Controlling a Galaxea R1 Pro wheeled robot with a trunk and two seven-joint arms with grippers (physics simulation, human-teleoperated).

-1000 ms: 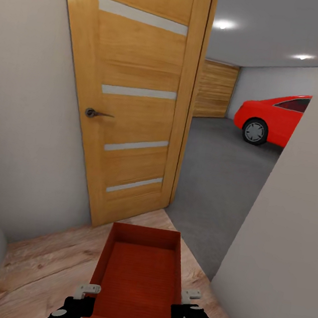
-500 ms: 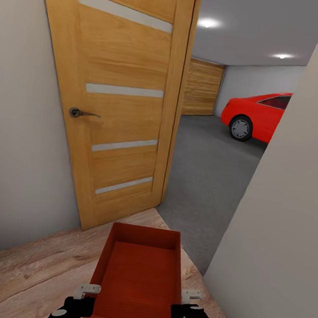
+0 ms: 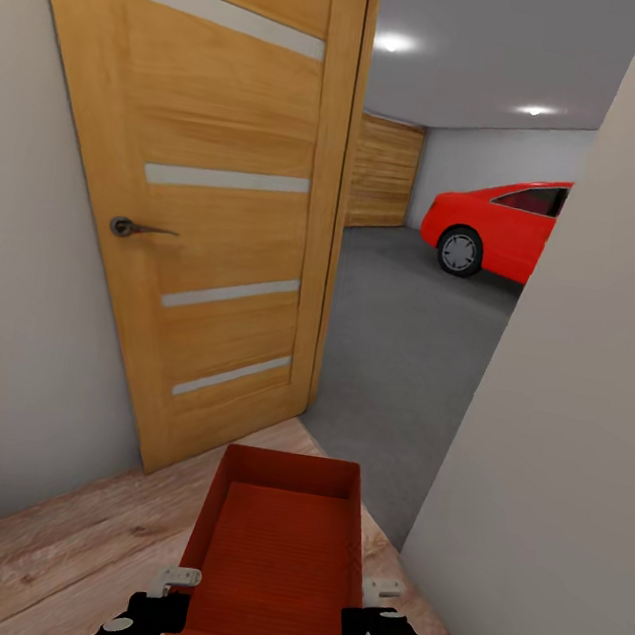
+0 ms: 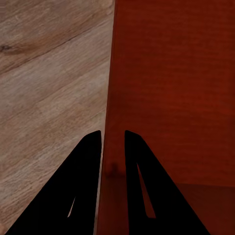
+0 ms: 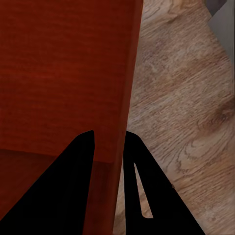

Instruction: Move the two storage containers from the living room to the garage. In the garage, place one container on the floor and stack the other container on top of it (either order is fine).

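1. Storage container (image 3: 276, 554): red-orange open bin, carried low in front of the robot above the wood plank flooring (image 3: 53, 548), just short of the garage threshold.
2. Left gripper (image 3: 180, 589): clenched on the container's left wall, one finger on each side of it (image 4: 113, 147).
3. Right gripper (image 3: 370, 606): likewise grasping the right wall (image 5: 108, 147).
4. Orange door (image 3: 219, 193): stands open at left.
5. Garage: grey concrete floor (image 3: 402, 360) and a red car (image 3: 502, 227) lie beyond the doorway.
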